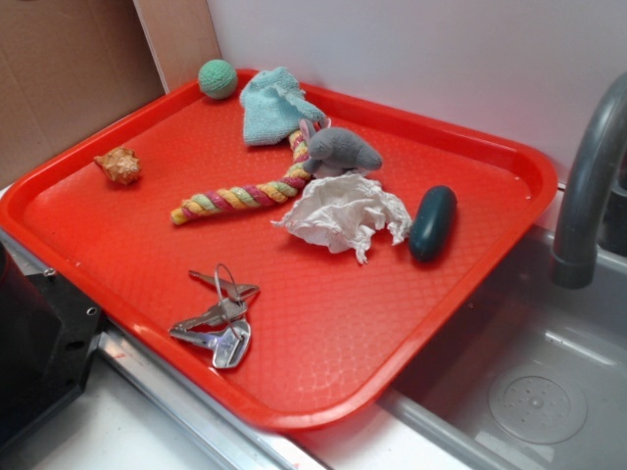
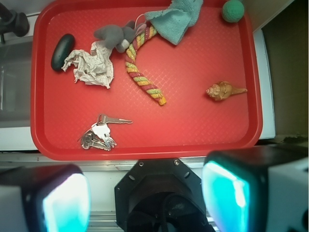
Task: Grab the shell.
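The shell [image 1: 119, 164] is a small knobbly orange-tan conch lying on its side near the left rim of the red tray [image 1: 323, 372]. In the wrist view the shell [image 2: 223, 91] lies on the right part of the tray [image 2: 145, 152], its pointed end toward the right rim. My gripper [image 2: 149, 198] hangs high above the counter, short of the tray's near rim. Its two fingers [image 2: 231, 193] stand wide apart with nothing between them. The shell is far ahead and to the right of the fingers.
On the tray lie a green ball [image 1: 217, 78], a teal cloth [image 1: 274, 106], a braided rope toy [image 1: 240, 198], a grey plush [image 1: 341, 152], crumpled paper [image 1: 343, 215], a dark oval object [image 1: 432, 222] and keys [image 1: 217, 318]. A sink with a grey faucet [image 1: 588, 176] lies right.
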`<state>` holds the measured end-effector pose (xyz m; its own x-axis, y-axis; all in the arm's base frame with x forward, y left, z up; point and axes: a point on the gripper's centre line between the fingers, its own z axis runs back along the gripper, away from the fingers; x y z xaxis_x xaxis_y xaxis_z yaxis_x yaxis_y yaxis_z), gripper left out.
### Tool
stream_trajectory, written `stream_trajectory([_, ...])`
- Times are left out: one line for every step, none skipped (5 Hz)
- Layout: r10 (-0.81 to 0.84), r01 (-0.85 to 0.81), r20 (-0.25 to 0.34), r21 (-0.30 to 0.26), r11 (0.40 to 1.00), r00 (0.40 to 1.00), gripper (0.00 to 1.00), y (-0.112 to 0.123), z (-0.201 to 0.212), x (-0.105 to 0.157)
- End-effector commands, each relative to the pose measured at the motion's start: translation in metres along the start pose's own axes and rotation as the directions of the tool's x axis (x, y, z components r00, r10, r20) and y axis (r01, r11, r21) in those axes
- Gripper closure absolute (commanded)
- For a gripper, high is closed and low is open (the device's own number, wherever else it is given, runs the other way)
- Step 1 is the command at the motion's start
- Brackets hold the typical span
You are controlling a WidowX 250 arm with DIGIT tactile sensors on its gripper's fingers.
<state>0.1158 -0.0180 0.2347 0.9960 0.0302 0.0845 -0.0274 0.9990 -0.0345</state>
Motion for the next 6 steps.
stream_trajectory([0.0,0.0,0.0,0.0,1.0,1.0,0.0,0.0,0.0,0.0])
stream_trajectory([0.241,-0.235,-0.062,0.079,0.969,0.969,0.0,0.045,-0.046,-0.001])
stream_trajectory([0.469,-0.466,0.016,0.144,0.873,0.883,0.0,0.099,-0.075,-0.003])
stream_trajectory([0.66,-0.676,0.167,0.069,0.733,0.733,0.0,0.136,-0.1,0.017])
stream_trajectory([0.66,-0.676,0.167,0.069,0.733,0.733,0.0,0.136,-0.1,0.017])
stream_trajectory([0.66,-0.676,0.167,0.069,0.733,0.733,0.0,0.136,-0.1,0.017])
